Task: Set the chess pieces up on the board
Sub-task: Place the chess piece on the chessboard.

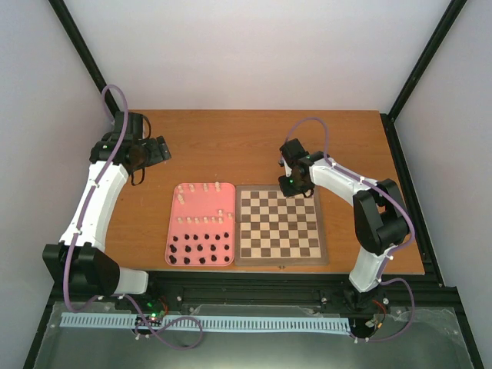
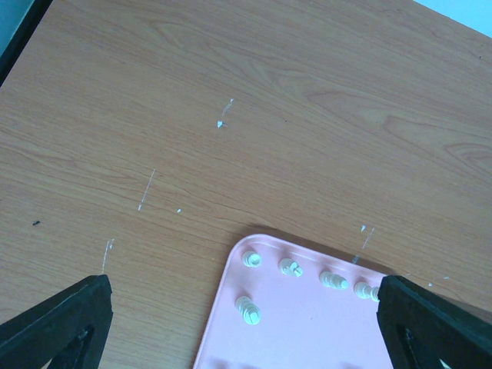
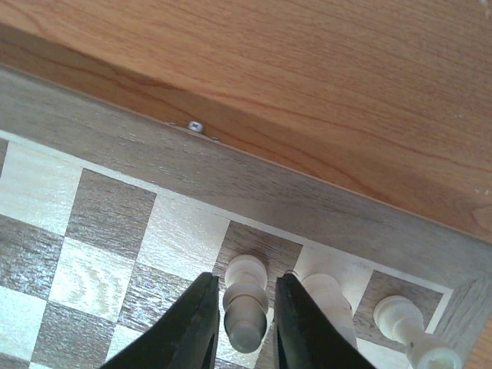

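Observation:
The board (image 1: 280,261) lies right of centre on the table. My right gripper (image 1: 293,183) hangs over its far edge. In the right wrist view its fingers (image 3: 246,281) stand narrowly apart on either side of a cream-white chess piece (image 3: 246,307), which stands upright on a dark back-row square with a thin gap on each side. Two more white pieces (image 3: 327,296) (image 3: 403,319) stand on the squares to its right. My left gripper (image 1: 157,148) is open and empty above bare table behind the tray; it also shows in the left wrist view (image 2: 246,327).
A pink tray (image 1: 173,223) lies against the board's left side. It holds white pieces (image 1: 204,187) at its far end, a white row (image 1: 206,220) mid-tray and black pieces (image 1: 201,247) at the near end. Its far corner (image 2: 231,269) shows in the left wrist view.

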Controlling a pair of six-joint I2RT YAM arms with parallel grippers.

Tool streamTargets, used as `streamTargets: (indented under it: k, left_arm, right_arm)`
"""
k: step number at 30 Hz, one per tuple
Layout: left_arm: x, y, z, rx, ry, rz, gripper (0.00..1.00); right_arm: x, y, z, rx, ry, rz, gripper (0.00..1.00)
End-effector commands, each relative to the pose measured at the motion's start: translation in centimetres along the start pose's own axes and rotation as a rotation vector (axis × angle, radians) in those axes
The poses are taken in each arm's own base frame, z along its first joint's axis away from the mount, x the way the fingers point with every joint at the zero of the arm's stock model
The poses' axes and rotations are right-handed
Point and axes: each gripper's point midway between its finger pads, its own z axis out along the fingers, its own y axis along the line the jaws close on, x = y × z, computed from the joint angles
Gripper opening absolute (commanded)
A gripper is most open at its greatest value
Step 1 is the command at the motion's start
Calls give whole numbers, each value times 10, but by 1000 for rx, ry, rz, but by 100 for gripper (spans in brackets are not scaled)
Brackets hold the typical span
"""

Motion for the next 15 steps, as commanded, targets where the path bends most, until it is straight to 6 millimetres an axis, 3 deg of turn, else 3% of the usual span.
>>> streamTargets:
  k: [1, 9, 13, 15]
  left_arm:
    - [-7, -2, -7, 18, -33, 4, 96]
    - [-7, -2, -5, 16, -28, 5, 96]
    - [-7, -3, -4, 19, -26, 5, 96]
    - [-6, -3, -3, 17, -23, 5, 96]
  right_arm:
    - [-3, -4, -5, 6, -14, 4, 24]
    - [-16, 2, -20, -27, -65, -9, 33]
    - [-31, 6, -33, -47, -104, -8, 47]
    - [-40, 7, -40, -50, -125, -5, 48]
